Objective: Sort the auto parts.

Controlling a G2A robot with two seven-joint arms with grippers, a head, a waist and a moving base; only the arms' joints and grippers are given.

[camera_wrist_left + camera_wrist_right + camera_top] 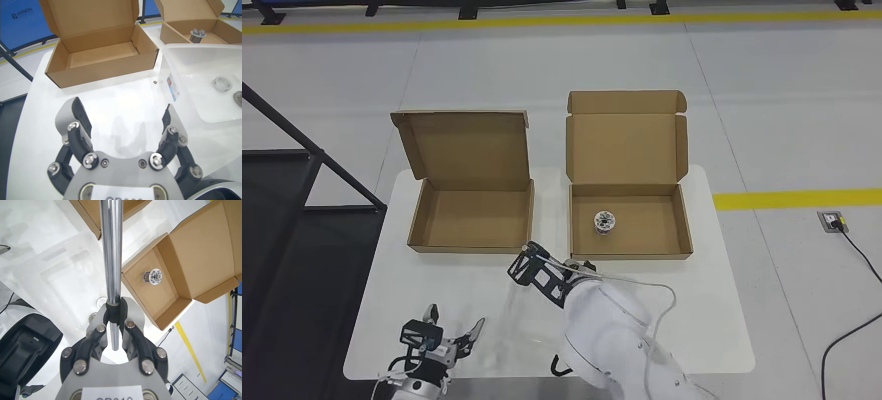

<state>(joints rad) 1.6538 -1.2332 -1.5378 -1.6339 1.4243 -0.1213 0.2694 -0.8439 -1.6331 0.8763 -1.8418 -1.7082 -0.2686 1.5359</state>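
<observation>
My right gripper [114, 306] is shut on a long chrome rod [111, 247], held above a clear plastic bin [62, 262]; from above it [534, 265] hangs just in front of the two boxes. The left cardboard box [472, 215] stands open with nothing inside [102, 55]. In the right cardboard box [677, 222] stands a flanged metal part [604, 221] [154, 276]. My left gripper [122, 111] is open over bare table near the front left corner [454, 325]. The bin [170, 56] holds a metal ring [222, 83] and a second metal piece [238, 97].
Both boxes have their lids standing upright at the back. A small brown crumb [155, 82] lies on the white table [382, 300] between the left box and the bin. A black frame [302, 160] borders the table's left side.
</observation>
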